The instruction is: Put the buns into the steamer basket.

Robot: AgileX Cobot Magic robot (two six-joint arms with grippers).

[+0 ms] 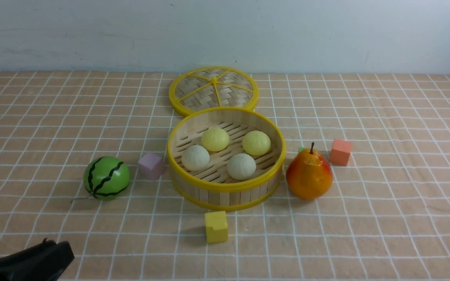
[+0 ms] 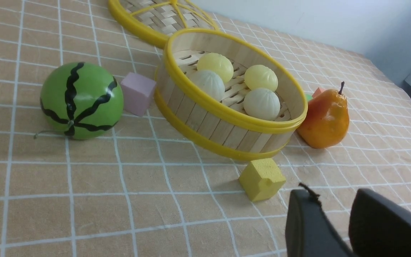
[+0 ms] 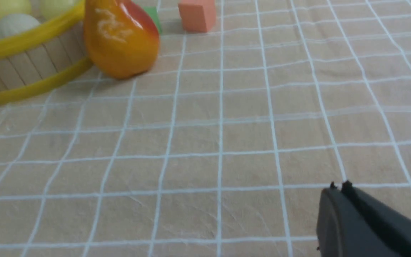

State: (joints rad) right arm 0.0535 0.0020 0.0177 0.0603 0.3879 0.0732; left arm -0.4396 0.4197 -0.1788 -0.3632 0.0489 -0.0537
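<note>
No writing shows anywhere; four buns point(image 1: 225, 153) sit in the steamer basket point(image 1: 225, 186), left gripper point(image 2: 335, 203) spread and empty, right gripper point(image 3: 338, 188) pressed together.

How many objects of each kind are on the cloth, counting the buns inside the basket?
Off-white buns: 2
Pale yellow buns: 2
Steamer basket: 1
Woven lid: 1
Watermelon ball: 1
Pear: 1
Small blocks: 4 (pink, yellow, orange, green)
Total: 12
</note>
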